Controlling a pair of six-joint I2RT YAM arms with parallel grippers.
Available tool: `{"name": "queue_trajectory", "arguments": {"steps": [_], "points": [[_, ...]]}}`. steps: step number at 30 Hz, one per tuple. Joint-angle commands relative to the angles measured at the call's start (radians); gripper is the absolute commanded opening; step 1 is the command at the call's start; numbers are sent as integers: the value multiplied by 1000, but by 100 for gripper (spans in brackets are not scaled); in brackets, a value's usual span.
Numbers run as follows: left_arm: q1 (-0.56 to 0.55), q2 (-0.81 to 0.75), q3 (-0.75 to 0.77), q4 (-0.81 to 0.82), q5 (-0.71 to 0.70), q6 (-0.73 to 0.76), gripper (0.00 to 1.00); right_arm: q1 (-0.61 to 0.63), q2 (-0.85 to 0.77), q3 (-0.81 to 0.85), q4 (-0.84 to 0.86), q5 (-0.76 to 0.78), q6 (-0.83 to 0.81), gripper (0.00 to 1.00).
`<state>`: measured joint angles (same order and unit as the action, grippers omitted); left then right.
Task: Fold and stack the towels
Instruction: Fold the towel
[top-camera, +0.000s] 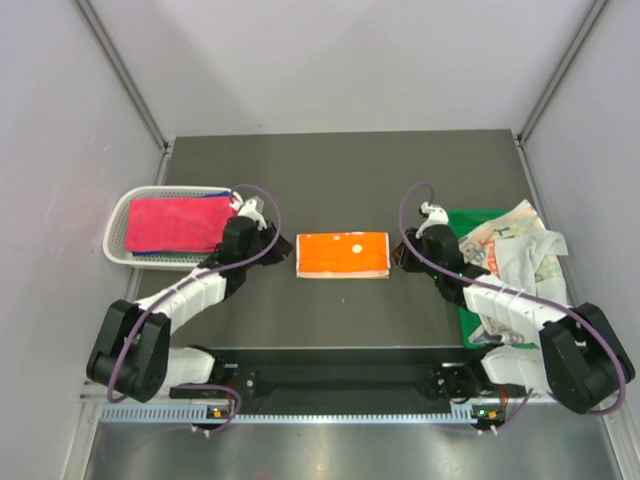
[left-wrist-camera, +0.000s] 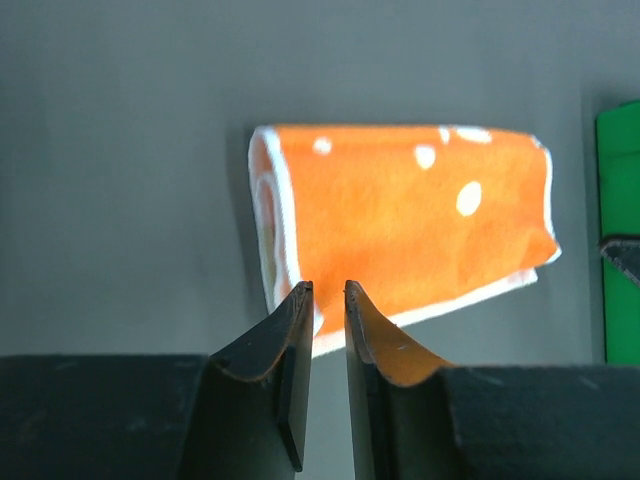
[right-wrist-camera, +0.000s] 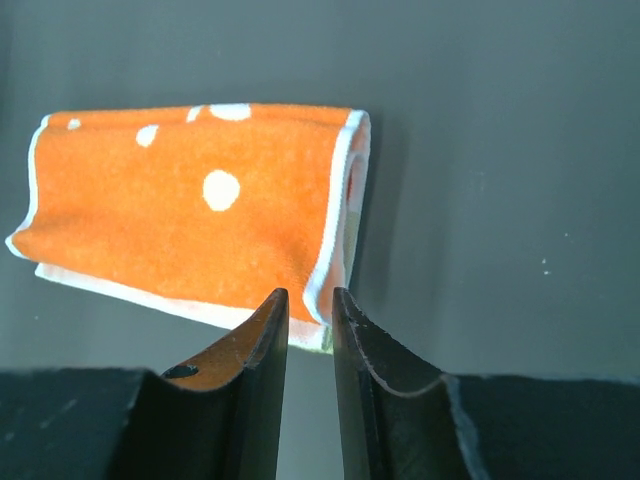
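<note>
On the dark tabletop (top-camera: 340, 160), the white mesh basket (top-camera: 118, 222) at left holds a flat pink-red towel (top-camera: 175, 223), and a crumpled letter-print towel (top-camera: 510, 250) lies on the green tray (top-camera: 470, 320) at right. The folded orange dotted towel (top-camera: 342, 254) lies mid-table between the arms. The left end effector (left-wrist-camera: 327, 290) and right end effector (right-wrist-camera: 310, 295) sit just beside its short ends, each nearly closed and empty. To stack it well, open wider, pinch every layer at both ends, lift level, and lay it squarely on the pink-red one.

The left arm (top-camera: 190, 290) and right arm (top-camera: 500, 296) angle inward, left fingers (left-wrist-camera: 290, 340) and right fingers (right-wrist-camera: 262, 340) nearly closed, empty.
</note>
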<state>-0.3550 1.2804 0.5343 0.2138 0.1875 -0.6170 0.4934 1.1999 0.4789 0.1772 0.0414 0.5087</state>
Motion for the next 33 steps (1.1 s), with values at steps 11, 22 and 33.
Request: {"name": "queue_trajectory", "arguments": {"steps": [11,22,33], "points": [[-137,267,297,-202,-120,-23,12,105,250,260,-78,100,8,23],[-147,238,129,-194,-125,-32,6,143,205,66,-42,77,70,22],[-147,220,157,-246,-143,-15,6,142,185,46,-53,95,68,22]]}}
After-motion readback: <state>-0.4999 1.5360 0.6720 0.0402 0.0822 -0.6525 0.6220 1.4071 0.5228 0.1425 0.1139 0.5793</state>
